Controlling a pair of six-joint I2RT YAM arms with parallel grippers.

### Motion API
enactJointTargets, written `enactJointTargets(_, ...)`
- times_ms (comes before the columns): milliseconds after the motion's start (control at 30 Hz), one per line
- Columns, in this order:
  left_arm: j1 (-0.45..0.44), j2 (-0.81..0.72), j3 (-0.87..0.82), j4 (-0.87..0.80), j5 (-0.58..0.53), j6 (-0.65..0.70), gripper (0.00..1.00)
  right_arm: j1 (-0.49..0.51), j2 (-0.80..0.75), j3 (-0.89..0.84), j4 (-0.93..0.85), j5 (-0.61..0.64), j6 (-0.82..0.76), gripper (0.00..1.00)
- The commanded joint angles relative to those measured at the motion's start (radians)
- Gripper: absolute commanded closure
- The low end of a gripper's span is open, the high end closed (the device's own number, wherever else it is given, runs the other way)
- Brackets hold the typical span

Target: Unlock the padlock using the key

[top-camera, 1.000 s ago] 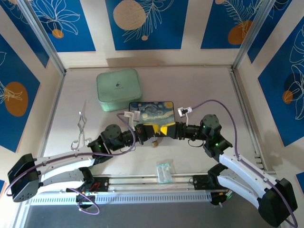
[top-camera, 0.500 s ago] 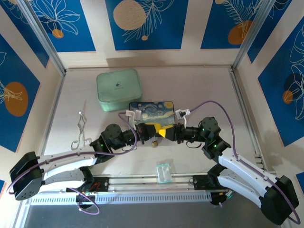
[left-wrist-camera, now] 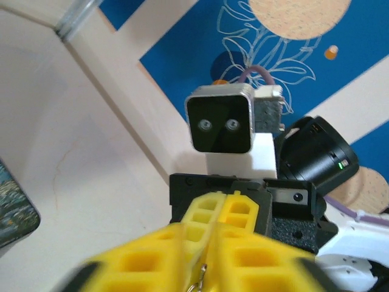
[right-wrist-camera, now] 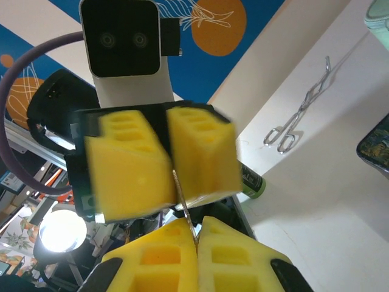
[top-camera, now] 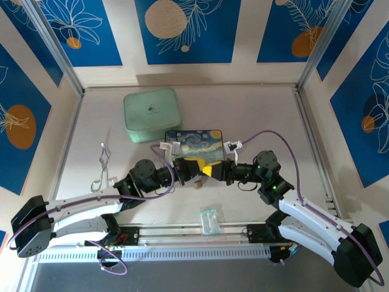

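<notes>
I have both arms brought together at the middle of the table (top-camera: 261,115), pincer tips almost nose to nose. The left pincer (top-camera: 194,165) is pinched narrow. From its own wrist camera the yellow pads (left-wrist-camera: 164,261) are just parting around a thin silver loop that I read as the key's ring. From above, the padlock (top-camera: 198,182) shows as a small brass body at 6 o'clock of that pincer, just beside it.

The right pincer (right-wrist-camera: 196,243) is also clamped tight, holding the key (right-wrist-camera: 184,207), a thin pale metal sliver. The key rises from between its pads toward the seam of the left pincer's fingers opposite.

The painted box (top-camera: 194,141) sits at 12 o'clock of the two pincers, near them. The mint green case (top-camera: 151,114) lies at 11 o'clock beyond it. Metal forceps (top-camera: 102,167) lie well apart at 9 o'clock, and a clear packet (top-camera: 210,219) lies at 6 o'clock near the arm bases.
</notes>
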Motion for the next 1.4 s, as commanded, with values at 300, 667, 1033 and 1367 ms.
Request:
enactJointTargets(300,-0.008,0.006,0.018,-0.344,-0.306,-0.006,0.15,-0.096,0.011,0.038,-0.505,0.119,-0.123,1.0)
enactJointTargets(667,-0.057,0.235,-0.078,-0.245,-0.37,-0.096,0.24,-0.113,0.097,0.055,-0.648,0.174,-0.198,1.0)
enactJointTargets(1033,-0.065,0.446,-0.019,-0.159,-0.381,-0.118,0.33,-0.022,0.188,0.072,-0.641,0.258,-0.202,1.0)
enactJointTargets(1367,-0.066,0.6,0.007,-0.033,-0.325,-0.18,0.48,0.019,0.239,0.081,-0.657,0.309,-0.202,1.0)
